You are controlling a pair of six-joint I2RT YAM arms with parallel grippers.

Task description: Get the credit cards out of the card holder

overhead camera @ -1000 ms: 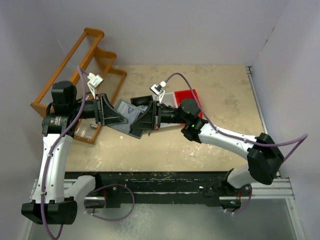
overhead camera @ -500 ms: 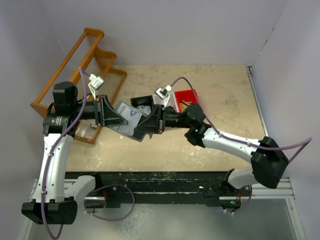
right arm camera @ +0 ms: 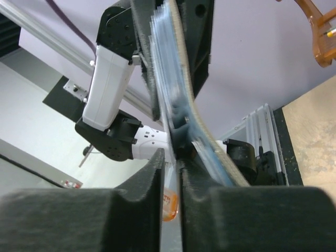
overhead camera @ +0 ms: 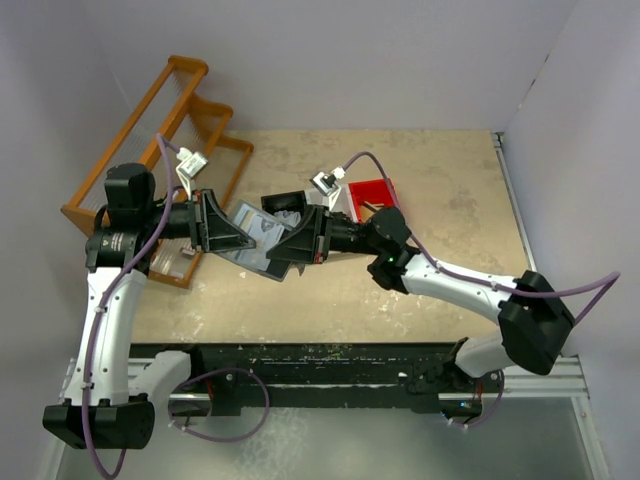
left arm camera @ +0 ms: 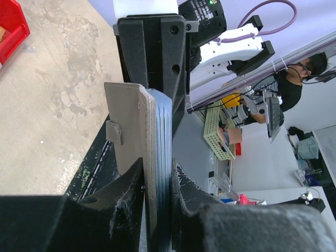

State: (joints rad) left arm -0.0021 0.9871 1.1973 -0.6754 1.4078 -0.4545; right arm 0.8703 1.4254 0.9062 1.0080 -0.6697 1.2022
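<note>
Left claw (overhead camera: 230, 232), just right of the wooden rack (overhead camera: 170, 115), is clamped narrow on the left end of the holder (overhead camera: 254, 234). In its wrist view both fingers (left arm camera: 123, 191) press the case from either side. The holder (left arm camera: 130, 131) is seen edge-on there, its pale flap and small clasp tab facing left. The thin blue-white edges of the cards (left arm camera: 164, 139) are stacked tight against the flap's right side.

The holder hangs above the table (overhead camera: 450, 210), tilted, between the two claws. Right claw (overhead camera: 286, 250) meets its right end. In its own view the claw (right arm camera: 173, 168) stands narrow at the holder's (right arm camera: 207, 142) lower edge. Whether it pinches a card I cannot tell. Farther right a red bin (overhead camera: 375, 190) sits on the table behind the right arm.
</note>
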